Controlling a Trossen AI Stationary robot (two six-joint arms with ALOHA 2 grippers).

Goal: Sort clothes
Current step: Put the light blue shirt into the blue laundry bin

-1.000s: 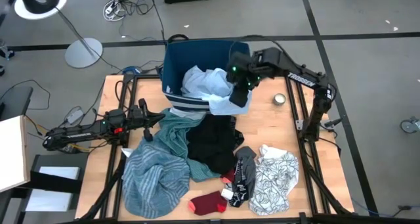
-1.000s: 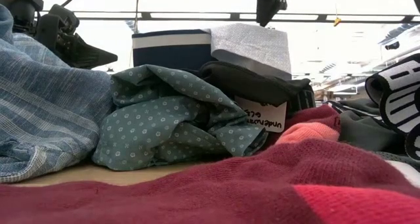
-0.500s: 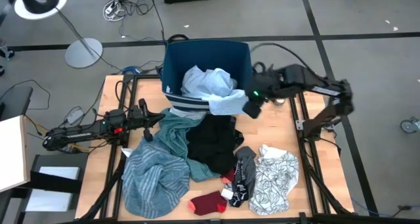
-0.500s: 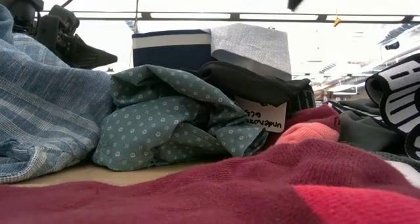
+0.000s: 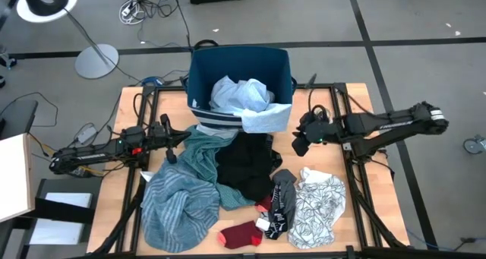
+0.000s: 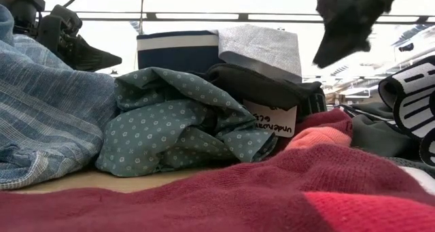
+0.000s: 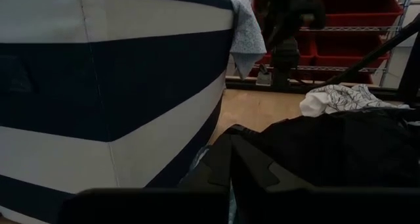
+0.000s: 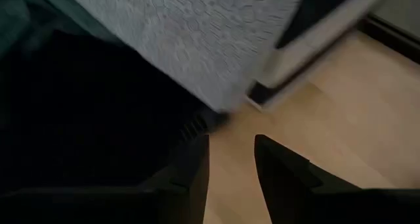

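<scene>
Most garments remain unsorted on the table (image 5: 357, 99): red sock (image 5: 241, 234), white patterned piece (image 5: 317, 200), dark patterned socks (image 5: 282, 202), teal striped cloth (image 5: 178, 191) and black garment (image 5: 244, 166). Only a light blue garment (image 5: 241, 94) lies in the bin (image 5: 239, 60), one end draped over its rim. The right gripper (image 5: 299, 143) hangs empty, fingers parted, just beside the black garment. The left gripper (image 5: 176, 137), shut and empty, waits by the teal cloth.

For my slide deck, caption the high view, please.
Right gripper, fingers apart and empty, hovers beside the bin holding a light blue garment; more clothes cover the table.
</scene>
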